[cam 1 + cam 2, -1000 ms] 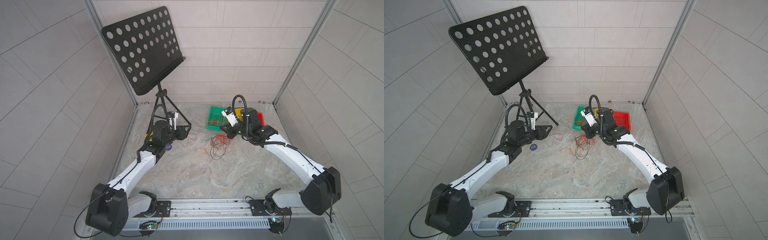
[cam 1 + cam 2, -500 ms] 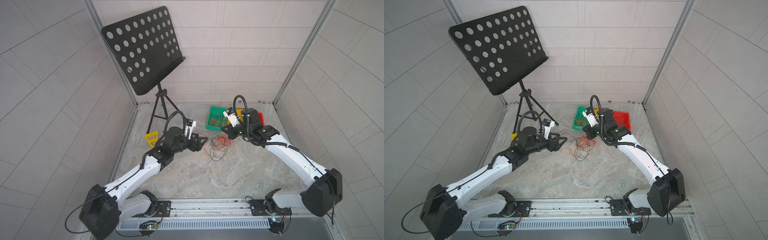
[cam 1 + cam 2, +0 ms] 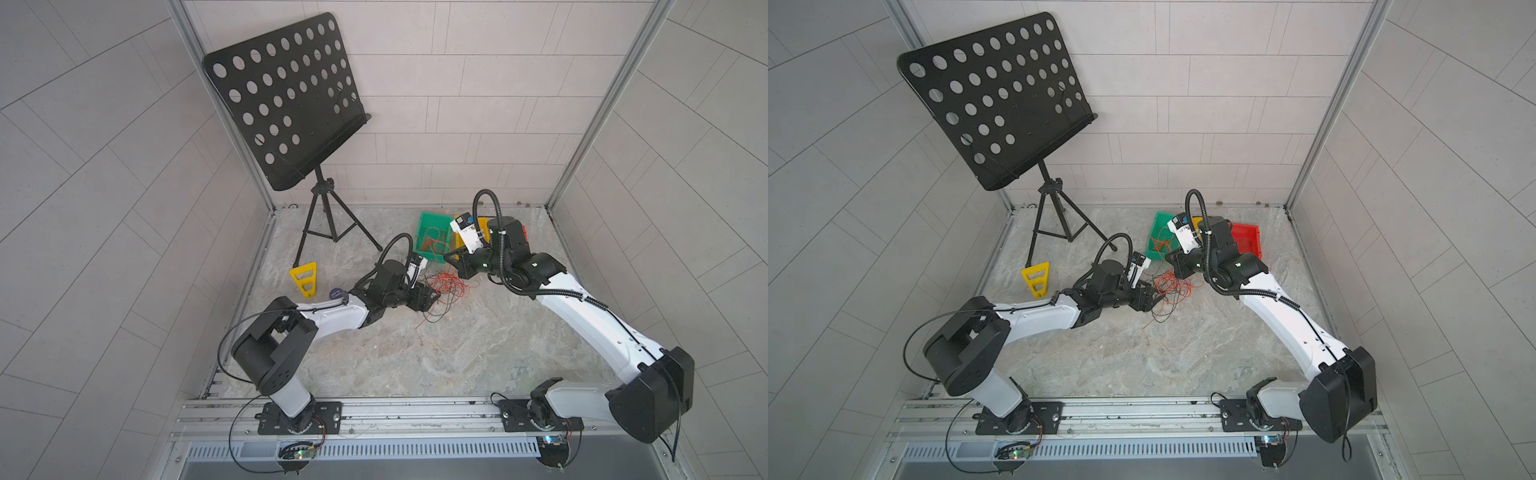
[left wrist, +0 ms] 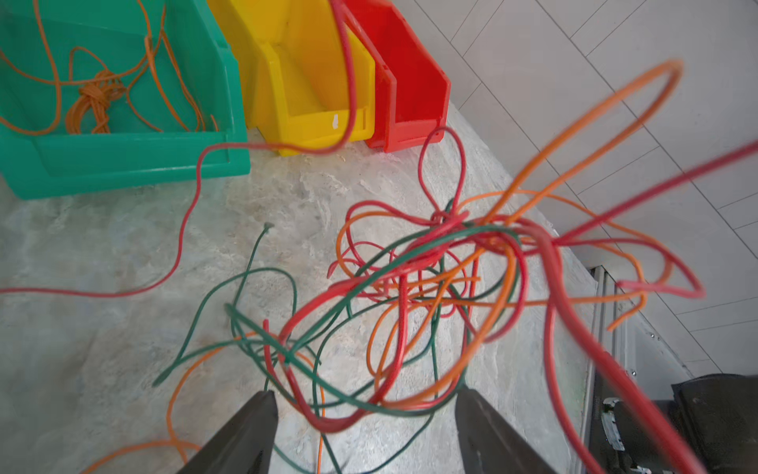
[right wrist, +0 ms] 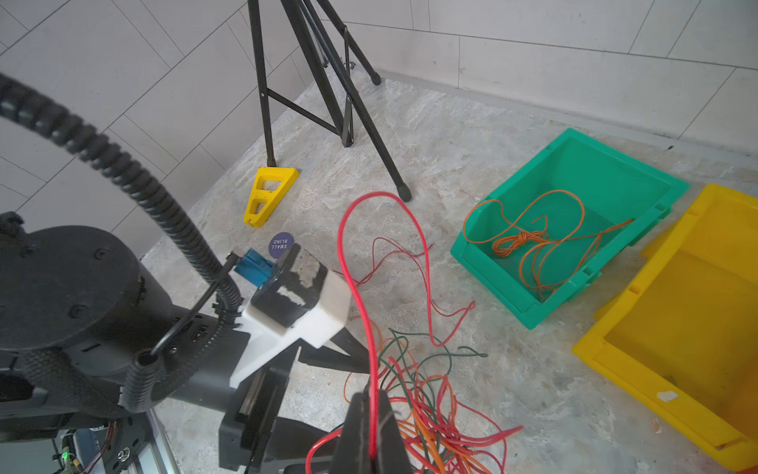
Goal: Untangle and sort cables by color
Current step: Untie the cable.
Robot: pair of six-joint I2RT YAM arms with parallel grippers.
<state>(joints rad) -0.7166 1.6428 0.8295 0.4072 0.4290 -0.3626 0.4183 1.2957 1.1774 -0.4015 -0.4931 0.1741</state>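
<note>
Marbled tabletop [image 3: 415,353], tiled walls. In a top view the cables [image 3: 451,286] sit knotted just beside the green bin [image 3: 428,218], with orange ones inside it. Left wrist: the left gripper [image 4: 367,406] gapes wide, gripping nothing, loops hanging before it. Right wrist: the right gripper [image 5: 371,400] pinches one red cable [image 5: 424,254] (thin, limp, springy, likely to snag). Best taken by a free end, on the knot's far side from the bin.

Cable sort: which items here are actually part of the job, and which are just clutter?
Job: cable tangle; red cable pinched in the right gripper; open left gripper; green bin holding orange cable; yellow bin; red bin.
Lying about: music stand; yellow wedge; purple disc.
</note>
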